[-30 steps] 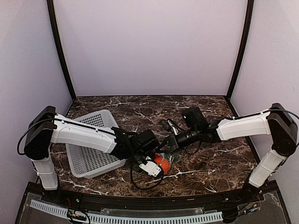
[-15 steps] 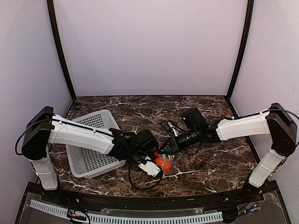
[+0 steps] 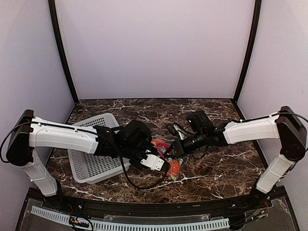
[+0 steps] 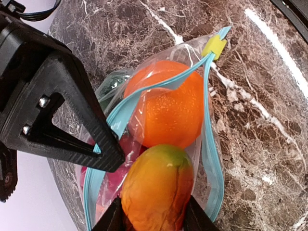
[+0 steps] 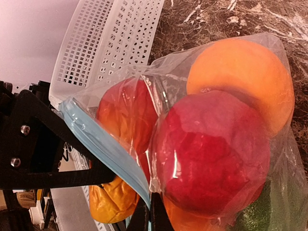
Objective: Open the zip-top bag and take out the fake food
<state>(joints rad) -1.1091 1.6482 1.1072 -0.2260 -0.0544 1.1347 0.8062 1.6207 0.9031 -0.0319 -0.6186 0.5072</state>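
Dark brown marble tabletop [image 3: 216, 168] veined in white is filling the floor of a booth with pale lilac walls [image 3: 154, 48]; two white and black arms are reaching in from either side and meeting near its middle.

At that meeting point the left gripper [image 4: 153, 220] is clamping its two black fingers around the near end of an elongated red-orange piece [image 4: 156, 185] of plastic fruit, tinged green at its far tip; this piece is sitting in the gaping mouth of the bag, between the two halves of the zip; whether it is fully free of the plastic cannot be told.

Facing it, the right gripper [image 5: 148, 214] is pressing its fingers tight together on the rim of the small clear crinkly zip-top bag [image 5: 166, 91]; it is pinching the light blue zip strip [image 5: 103, 144] and holding that side of the mouth apart from the other; a small yellow tab [image 4: 215, 45] is sitting at the far end of the strip.

Inside the bag, a round orange [image 4: 168, 113] is lying just behind the gripped piece; a round red piece [image 5: 207, 154] is pressing against it, with a dark green piece [image 5: 260, 216] partly showing at the edge; whether the bag is touching the marble cannot be told.

Beyond the left arm, a white perforated plastic basket [image 3: 89, 163] is resting on the tabletop, to the left of the bag.
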